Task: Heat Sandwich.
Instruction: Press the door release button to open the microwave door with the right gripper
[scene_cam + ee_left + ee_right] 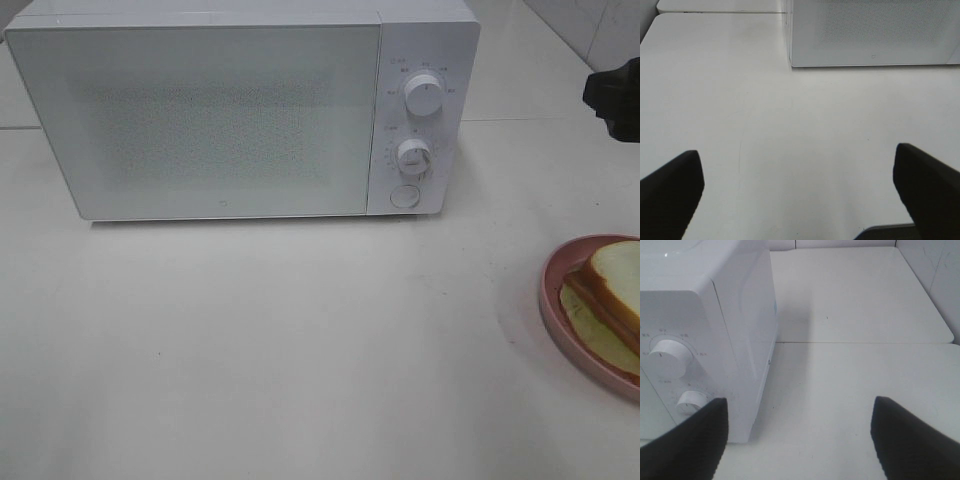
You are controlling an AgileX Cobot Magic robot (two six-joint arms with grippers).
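Note:
The sandwich (612, 298), white bread with tan crust, a pink ham layer and pale filling, lies on a round pink plate (552, 300) at the right edge of the exterior view, partly cut off. The white microwave (200, 110) stands at the back with its door shut; it also shows in the left wrist view (870, 35) and the right wrist view (705, 330). My left gripper (797, 195) is open and empty above bare table in front of the microwave's left corner. My right gripper (800, 440) is open and empty beside the microwave's right side; part of that arm (615, 95) shows at the right edge.
The microwave has two white knobs (425, 95) (412, 155) and a round button (404, 196) on its right panel. The white table (300, 350) has a seam behind the microwave. A tiled wall (935, 270) stands at the far right.

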